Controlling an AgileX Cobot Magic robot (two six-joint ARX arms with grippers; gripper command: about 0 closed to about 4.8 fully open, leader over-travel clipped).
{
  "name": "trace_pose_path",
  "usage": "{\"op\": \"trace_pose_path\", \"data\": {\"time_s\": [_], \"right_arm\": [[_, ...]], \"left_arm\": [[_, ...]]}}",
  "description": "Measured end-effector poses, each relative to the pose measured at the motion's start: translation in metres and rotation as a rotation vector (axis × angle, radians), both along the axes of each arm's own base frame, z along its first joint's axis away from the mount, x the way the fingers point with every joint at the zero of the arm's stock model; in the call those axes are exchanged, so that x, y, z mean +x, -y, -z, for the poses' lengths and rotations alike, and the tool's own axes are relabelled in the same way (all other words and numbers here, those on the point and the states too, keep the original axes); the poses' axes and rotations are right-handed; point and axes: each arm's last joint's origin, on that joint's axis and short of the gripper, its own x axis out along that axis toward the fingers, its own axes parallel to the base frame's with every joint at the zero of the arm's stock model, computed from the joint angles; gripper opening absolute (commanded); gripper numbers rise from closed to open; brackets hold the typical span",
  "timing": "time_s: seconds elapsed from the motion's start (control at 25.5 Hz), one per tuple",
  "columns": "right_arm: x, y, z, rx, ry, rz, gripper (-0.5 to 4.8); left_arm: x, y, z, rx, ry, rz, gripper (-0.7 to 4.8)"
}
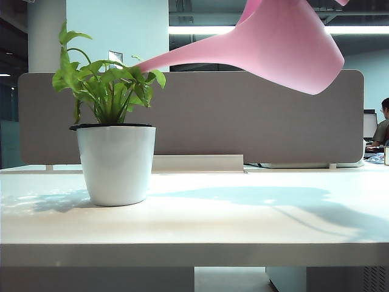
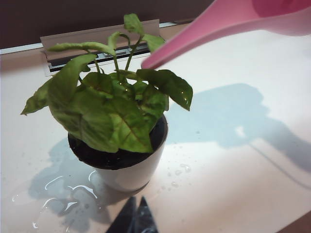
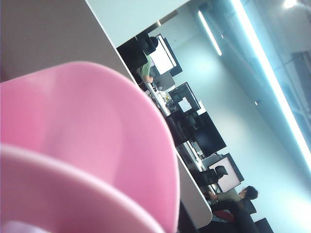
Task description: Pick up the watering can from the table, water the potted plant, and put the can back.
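Pink watering can (image 1: 285, 48) tipped over potted plant (image 1: 112, 146).

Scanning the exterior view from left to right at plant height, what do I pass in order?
Potted plant at the left → the watering can, tilted in the air, its spout tip over the leaves and its body to the right → a seated person at the far right edge.

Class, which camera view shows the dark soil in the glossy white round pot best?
The left wrist view: it looks down into the glossy white round pot, showing the dark soil. The exterior view shows only a thin dark line at the rim; the right wrist view shows none.
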Motion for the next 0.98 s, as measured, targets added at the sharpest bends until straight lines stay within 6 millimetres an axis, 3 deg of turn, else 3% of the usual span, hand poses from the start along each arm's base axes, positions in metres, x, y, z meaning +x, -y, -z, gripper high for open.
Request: {"op": "trace_pose_path", "data": {"time_s": [0.98], "right_arm": [[-0.0009,-0.0021,-0.002,-0.081,0.036,0.005,-0.06]], "left_arm": [[0.0,0.0,0.0,0.0,0.0,0.0,0.03]]}}
